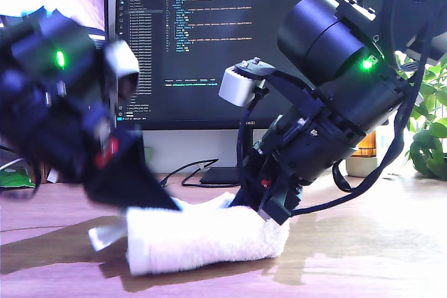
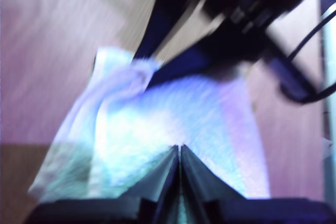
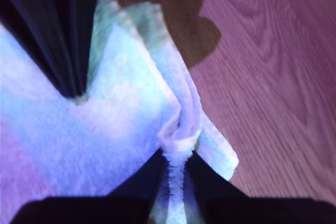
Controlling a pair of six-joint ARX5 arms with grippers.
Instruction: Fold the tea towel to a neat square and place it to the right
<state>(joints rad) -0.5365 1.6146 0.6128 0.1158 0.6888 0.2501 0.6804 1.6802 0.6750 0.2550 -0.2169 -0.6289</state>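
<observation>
You see the tea towel [image 1: 209, 239] lying as a bunched, partly folded roll on the desk [image 1: 363, 242], in front of the monitor [image 1: 209, 33]. My second pincer [image 3: 176, 161] pinches a raised fold of the towel. My first pincer [image 2: 179, 153], blurred, has its jaws pressed together at the towel's opposite end; you cannot tell whether cloth sits between them.

— Where are my grippers?
— My first gripper [image 2: 178, 149] is low on the exterior view's left, blurred, jaws pressed together. My second gripper [image 3: 176, 156] slants down from the exterior view's right — jaws pinched on a fold of the tea towel [image 3: 105, 129].
</observation>
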